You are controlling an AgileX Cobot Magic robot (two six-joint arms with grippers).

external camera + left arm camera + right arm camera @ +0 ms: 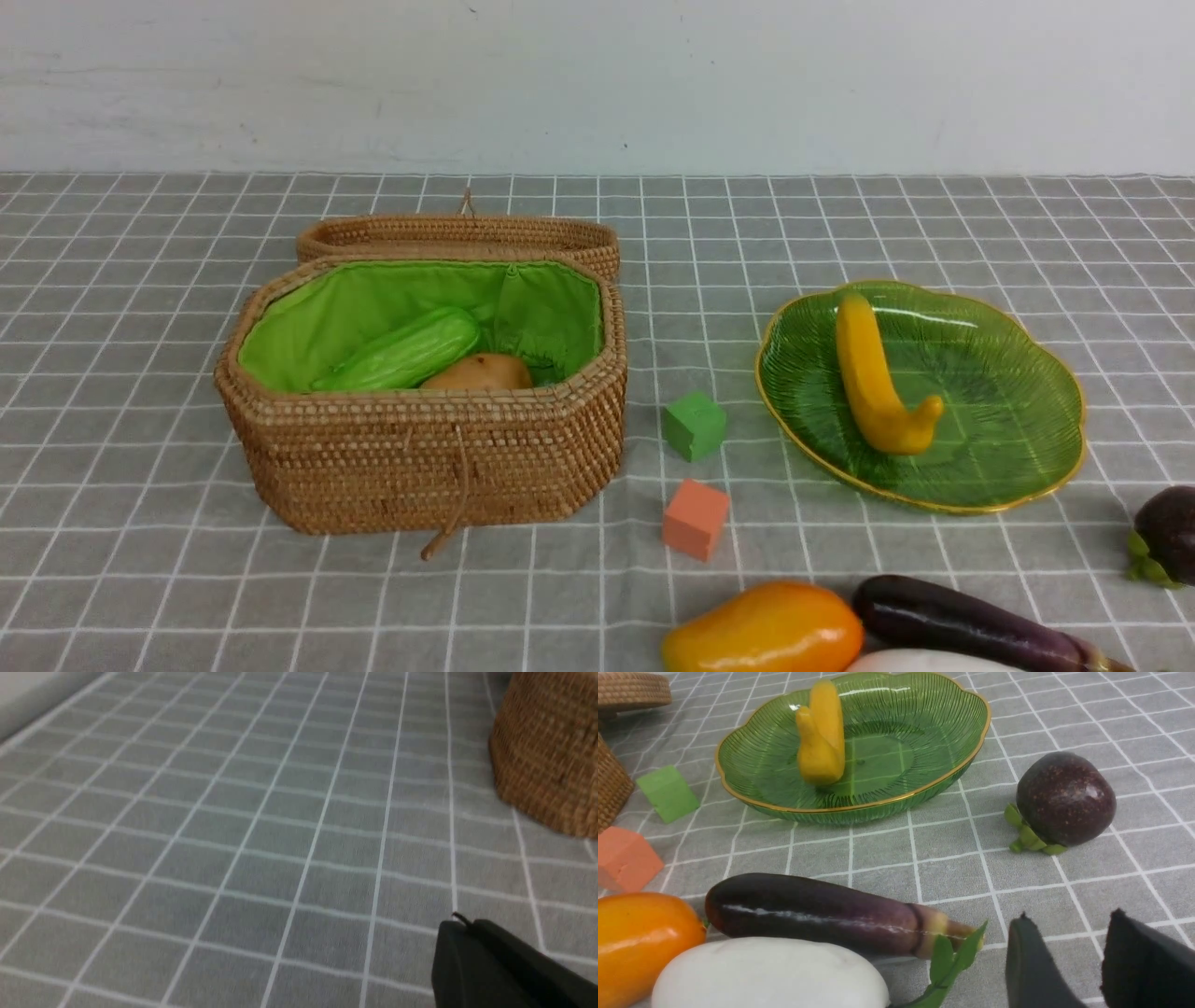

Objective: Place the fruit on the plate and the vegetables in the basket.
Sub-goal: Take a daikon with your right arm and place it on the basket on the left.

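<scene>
— The white oblong vegetable (934, 661) lies nearest, cut off by the front view's lower edge. The mango (764, 627) is at its left and the long eggplant (962, 623) just behind it, all three bunched on the grey checked tabletop (140, 560).

— And the hands?

— In the right wrist view, the right hand (1070, 914) is beside the eggplant's stem end. Its fingers are parted over bare cloth and hold nothing. In the left wrist view, the left hand (467, 926) has its fingers pressed together with nothing between them, above the cloth near the basket (546, 751).

— What's farther out?

— The mangosteen (1169, 535) lies on its side at the right edge, off the plate (1027, 392), with its leaves pointing left. Toward the middle stand the orange cube (695, 519) and, beyond it, the green cube (695, 426), between basket and plate.

— The plate?

— It sits right of the cubes, with the banana (873, 378) lying in it, one end up toward the far rim.

— The basket?

— It's on the left and open, with the lid (457, 235) lying behind it. The ridged gourd (403, 352) leans against the green lining, and the potato (478, 373) is beside it, inside.
</scene>
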